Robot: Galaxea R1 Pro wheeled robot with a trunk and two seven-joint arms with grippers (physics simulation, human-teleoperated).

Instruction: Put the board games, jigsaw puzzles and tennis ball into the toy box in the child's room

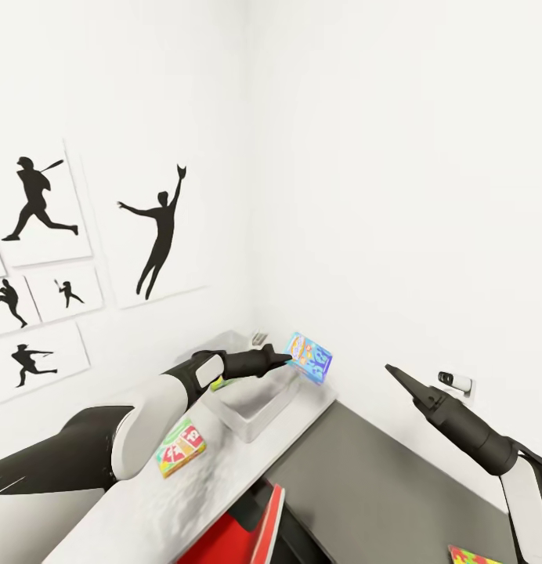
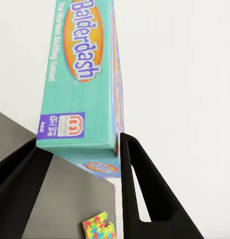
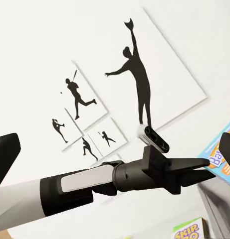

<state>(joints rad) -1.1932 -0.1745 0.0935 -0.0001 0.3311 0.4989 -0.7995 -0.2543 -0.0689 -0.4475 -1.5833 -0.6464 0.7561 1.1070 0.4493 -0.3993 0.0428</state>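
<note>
Holding the blue-and-orange "Balderdash" board game box in our left gripper, we are pinching it between both black fingers above the far end of the shallow light grey toy box on the long pale grey-white table. We are hovering our right gripper well apart, and its fingers stand wide open. The green-yellow-red "SKIP-BO" box is lying on the table beside the toy box.
</note>
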